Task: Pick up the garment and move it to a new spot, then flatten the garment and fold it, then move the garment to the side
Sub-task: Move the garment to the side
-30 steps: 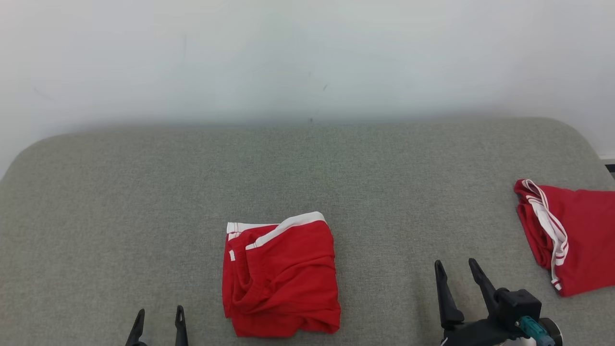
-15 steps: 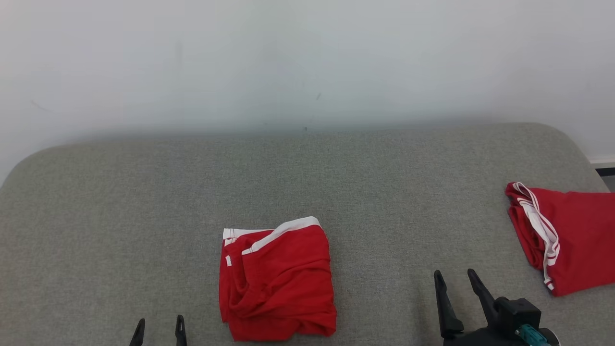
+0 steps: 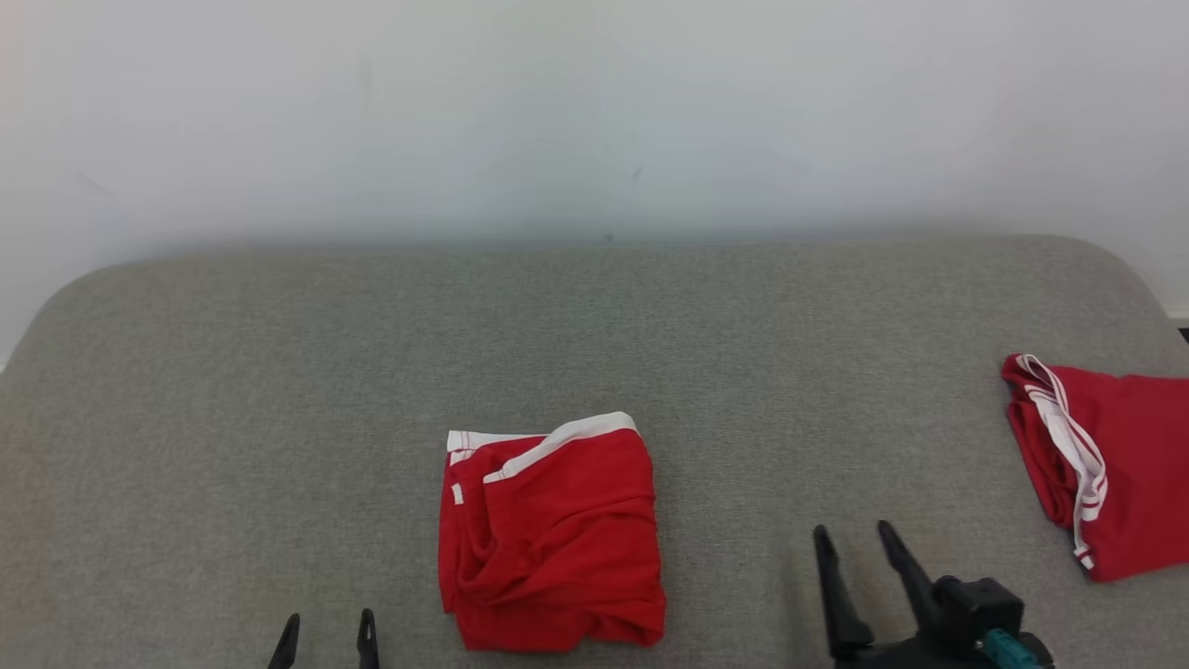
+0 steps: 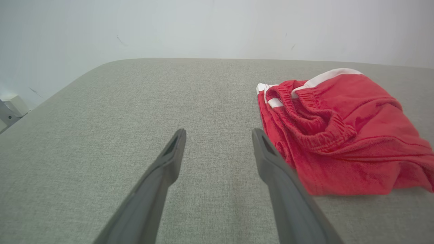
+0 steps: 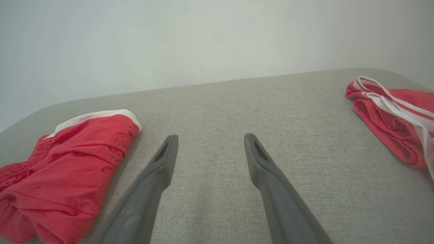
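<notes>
Head view: red shorts (image 3: 553,534) lie folded into a rough square on the grey cushion (image 3: 594,316), about 6 o'clock from its centre, near the front edge. White hem trim is on the 12 o'clock side. The 6 o'clock edge is bunched and wrinkled.

Left gripper (image 3: 330,616) is at 7 o'clock of the frame, fingertips poking up from the bottom edge. Jaws spread, nothing between them. It sits at 8 o'clock of the shorts, apart from the cloth.

Right gripper (image 3: 851,528) is at 5 o'clock of the frame, jaws spread wide, empty. It sits at 3 o'clock of the shorts with a clear gap.

Second red garment (image 3: 1115,465) with white stripes lies at the cushion's 3 o'clock end, cut by the frame, well apart from the shorts. Pale wall (image 3: 594,111) is at 12 o'clock.

Left wrist view: fingers are over bare cushion, shorts at 2 o'clock. One finger overlaps the cloth edge in the picture; can't tell if it touches.

Right wrist view: fingers are over bare cushion, shorts at 8 o'clock, second garment at 2 o'clock. Neither is touched.
</notes>
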### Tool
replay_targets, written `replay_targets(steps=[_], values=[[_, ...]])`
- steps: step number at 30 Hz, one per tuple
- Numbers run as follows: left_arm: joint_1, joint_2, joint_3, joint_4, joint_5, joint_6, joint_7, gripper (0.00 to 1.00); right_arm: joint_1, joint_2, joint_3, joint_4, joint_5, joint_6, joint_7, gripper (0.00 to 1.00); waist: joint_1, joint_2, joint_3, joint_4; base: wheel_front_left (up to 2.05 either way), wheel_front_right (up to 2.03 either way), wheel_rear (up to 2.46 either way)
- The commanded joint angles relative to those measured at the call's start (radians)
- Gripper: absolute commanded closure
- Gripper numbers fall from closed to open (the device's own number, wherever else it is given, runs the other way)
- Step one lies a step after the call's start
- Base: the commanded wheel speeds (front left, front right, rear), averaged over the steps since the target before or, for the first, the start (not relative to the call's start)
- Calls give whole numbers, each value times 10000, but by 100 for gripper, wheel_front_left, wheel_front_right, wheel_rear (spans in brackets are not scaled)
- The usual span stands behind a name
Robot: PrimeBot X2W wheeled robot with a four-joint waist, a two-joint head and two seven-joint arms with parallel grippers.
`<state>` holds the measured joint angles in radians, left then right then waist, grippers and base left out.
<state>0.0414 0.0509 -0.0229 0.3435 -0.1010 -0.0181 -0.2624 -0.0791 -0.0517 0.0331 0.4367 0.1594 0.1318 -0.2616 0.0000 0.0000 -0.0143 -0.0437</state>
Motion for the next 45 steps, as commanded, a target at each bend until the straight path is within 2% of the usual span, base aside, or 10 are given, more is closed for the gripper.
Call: replay_targets(steps=[1, 8, 13, 20, 30, 31, 32, 33, 39, 45], values=[[19, -4, -83, 24, -13, -29, -31, 0, 89, 19, 335, 22, 132, -25, -35, 0, 0, 0, 50, 230, 0, 0, 0], [-106, -3, -536, 121, 119, -153, -31, 0, -88, 12, 1372, 168, 706, -25, -37, 0, 0, 0, 240, 730, 0, 0, 0], [-269, 0, -799, 134, 112, -128, -31, 0, -521, 10, 2546, 334, 1242, -25, -35, 0, 0, 0, 499, 1195, 0, 0, 0], [-379, -3, -864, 281, 52, -136, -31, 0, -1424, 10, 2904, 1700, 1582, -25, -35, 0, 0, 0, 707, 1866, 0, 0, 0], [-314, -3, -854, 3, -350, -144, -31, 0, -2197, 12, 3899, 4360, 2371, -25, 682, 0, 0, 0, 753, 2085, 0, 0, 0], [-306, -3, -852, 14, -353, -128, -31, 0, -2251, 12, 4004, 4486, 2451, -25, 639, 34, 0, 0, 749, 2081, 0, 0, 0], [-308, -6, -857, 31, -330, -116, -31, 0, -2312, 12, 4106, 4579, 2500, -25, 581, 57, 0, 0, 748, 2072, 0, 0, 0], [-316, -5, -844, 43, -320, -108, -31, 0, -2358, 15, 4188, 4650, 2582, -25, 517, 100, 0, 0, 741, 2049, 0, 0, 0], [-222, -8, -673, 72, -332, -91, -31, 0, -2759, -3, 4166, 4782, 2726, -26, 46, 100, 0, 0, 591, 1570, 0, 0, 0], [-205, -8, -628, 12, -479, -91, -29, 0, -2978, 7, 3225, 4629, 2052, -26, -33, 100, 0, 0, 476, 509, 0, 0, 0]])
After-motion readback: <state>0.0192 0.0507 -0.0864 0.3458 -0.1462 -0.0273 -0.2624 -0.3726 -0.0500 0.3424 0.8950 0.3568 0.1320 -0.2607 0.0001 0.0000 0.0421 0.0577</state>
